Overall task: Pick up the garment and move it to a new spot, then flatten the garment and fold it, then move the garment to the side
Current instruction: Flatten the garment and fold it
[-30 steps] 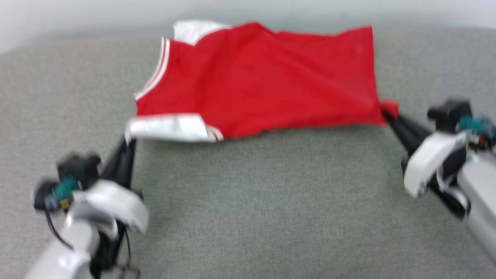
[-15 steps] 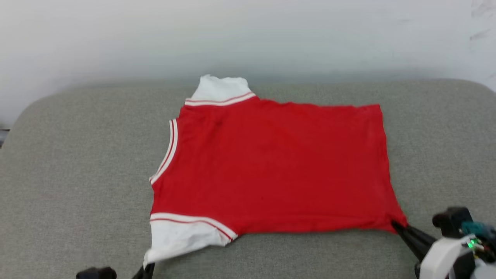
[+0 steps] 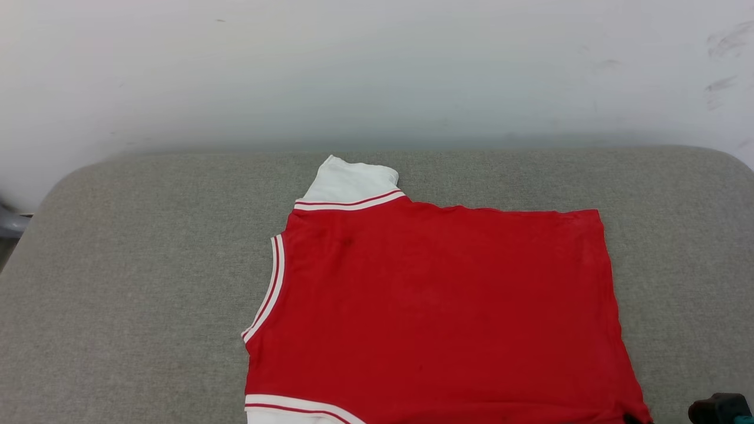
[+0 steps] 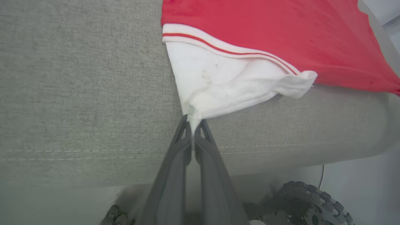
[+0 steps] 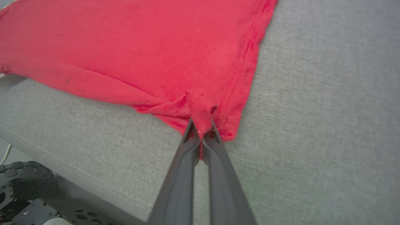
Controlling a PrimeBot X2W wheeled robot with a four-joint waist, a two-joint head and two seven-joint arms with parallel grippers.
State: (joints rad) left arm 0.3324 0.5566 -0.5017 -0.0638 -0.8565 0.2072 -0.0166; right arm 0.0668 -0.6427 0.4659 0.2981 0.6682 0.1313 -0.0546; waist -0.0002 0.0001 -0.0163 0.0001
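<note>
At near edge of cushion (image 3: 147,265), gripping garment (image 3: 436,312) by two corners: white sleeve tip (image 4: 200,106) with left gripper (image 4: 193,120), red hem corner (image 5: 200,109) with right gripper (image 5: 201,126). Spread flat, red side up.

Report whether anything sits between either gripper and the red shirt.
Nothing visible does: the left gripper pinches the white sleeve tip of the garment, and the right gripper pinches a red hem corner directly.

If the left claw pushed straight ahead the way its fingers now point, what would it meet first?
The left claw is shut on the white short sleeve of the red jersey T-shirt, so it would push into that sleeve first, then probably the striped trim.
</note>
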